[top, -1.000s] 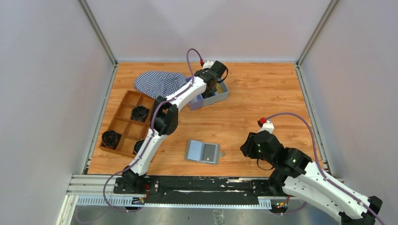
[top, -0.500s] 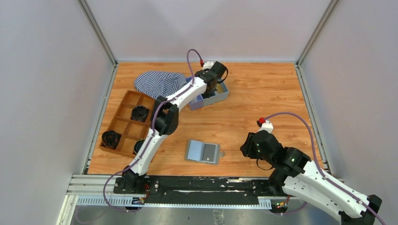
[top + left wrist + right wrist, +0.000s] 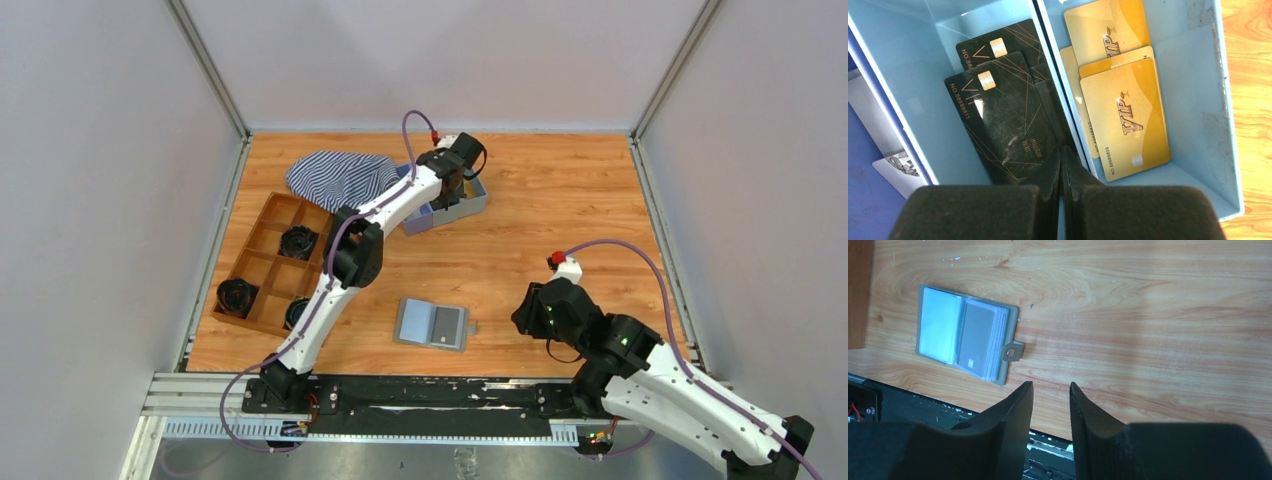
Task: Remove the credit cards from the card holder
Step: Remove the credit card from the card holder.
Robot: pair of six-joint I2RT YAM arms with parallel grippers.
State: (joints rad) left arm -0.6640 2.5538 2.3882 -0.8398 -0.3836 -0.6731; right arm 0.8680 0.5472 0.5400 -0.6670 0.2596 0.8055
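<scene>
**Left gripper clenched over the tray; card holder lies open near the front edge**

At the far left of the table (image 3: 560, 200), a wooden organiser (image 3: 262, 255) is seen, with black coiled items (image 3: 297, 241) in several of its compartments. Just behind it a striped cloth (image 3: 340, 175) is heaped.

To the right of the cloth, the blue tray (image 3: 470, 208) is set at an angle, and the left gripper (image 3: 455, 175) is held over it. In the left wrist view its fingers (image 3: 1050, 165) are pressed together with nothing pinched between them, just left of the divider of the tray. Black cards (image 3: 1003, 115) are stacked in the compartment left of that divider and gold cards (image 3: 1123, 110) in the one right of it (a paler card is only partly seen at the left edge).

The card holder (image 3: 432, 324) is laid open and flat at the centre front, well apart from both grippers. A grey card (image 3: 975, 342) is lodged in its right half, and its snap tab sticks out to the side.

At the right, the right gripper (image 3: 535, 318) is held above bare wood, its jaws parted and empty.
</scene>
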